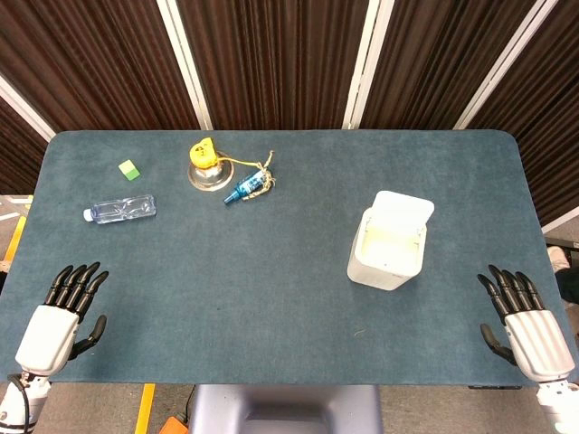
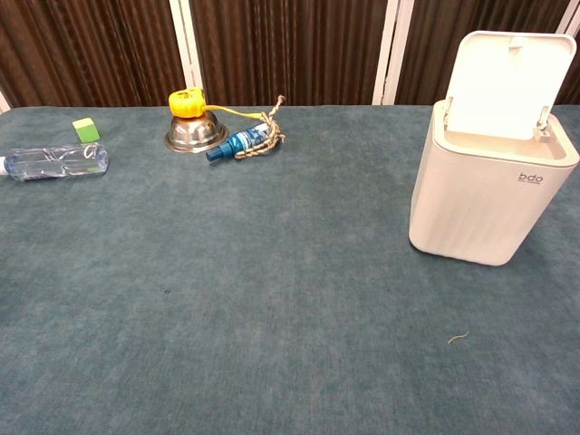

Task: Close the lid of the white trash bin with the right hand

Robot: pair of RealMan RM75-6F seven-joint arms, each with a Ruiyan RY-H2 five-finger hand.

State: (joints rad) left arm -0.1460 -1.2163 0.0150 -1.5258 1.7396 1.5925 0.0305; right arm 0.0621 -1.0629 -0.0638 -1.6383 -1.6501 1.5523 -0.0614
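Held above the near edge of the tabletop (image 1: 271,298), both of my hands are palm down with nothing in them. My right hand (image 1: 525,324) is above the near right corner, its dark fingers spread apart and pointing toward the far edge. My left hand (image 1: 60,316) is above the near left corner in the same pose, fingers apart and holding nothing. Neither hand shows in the chest view.

The tabletop is covered in blue-grey felt. The white trash bin (image 1: 389,242) stands upright on the right half of it, closer to the middle than to the right edge, and well apart from my right hand. Its lid (image 2: 506,83) is open, standing up from the hinge on the far side of the bin, so the pale inside of the bin shows from above. The chest view shows a small grey logo on the bin's front wall.

Other things sit near the far left corner. A clear plastic bottle (image 1: 120,210) lies on its side close to the left edge. A small green block (image 1: 130,168) sits beyond it, nearer the far edge. A steel bowl (image 1: 208,175) stands upside down to the right of the block, with a yellow object (image 1: 204,153) on top of it. Just beside the bowl lies a small blue bottle (image 1: 242,189), with a coil of rope (image 1: 261,180) touching it. A short pale thread (image 2: 459,338) lies on the felt in front of the bin.
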